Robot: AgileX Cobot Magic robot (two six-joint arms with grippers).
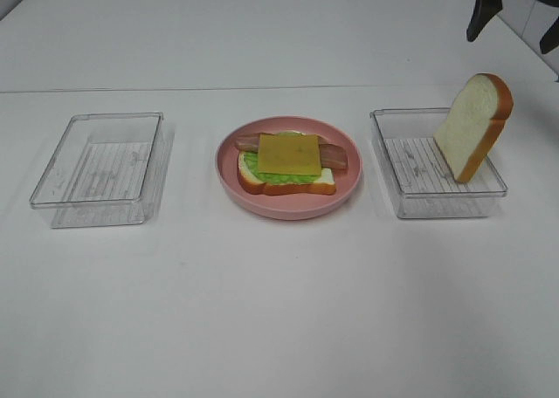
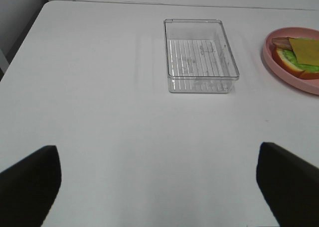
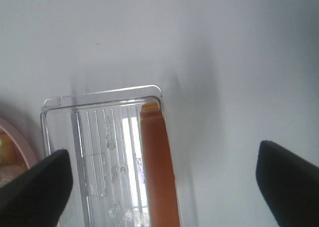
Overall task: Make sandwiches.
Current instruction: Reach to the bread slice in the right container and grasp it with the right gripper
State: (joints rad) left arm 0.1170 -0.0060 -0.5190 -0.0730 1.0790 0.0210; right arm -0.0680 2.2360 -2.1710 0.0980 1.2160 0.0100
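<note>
The sandwich [image 1: 287, 164] on the pink plate [image 1: 349, 191] has bread, lettuce, bacon and cheese but no top, and the last bread slice [image 1: 473, 126] leans in the clear tray [image 1: 410, 202] below the spread, empty right claw [image 1: 514, 24].

A plain white table [image 1: 262, 328] fills the view under soft, even light.
</note>
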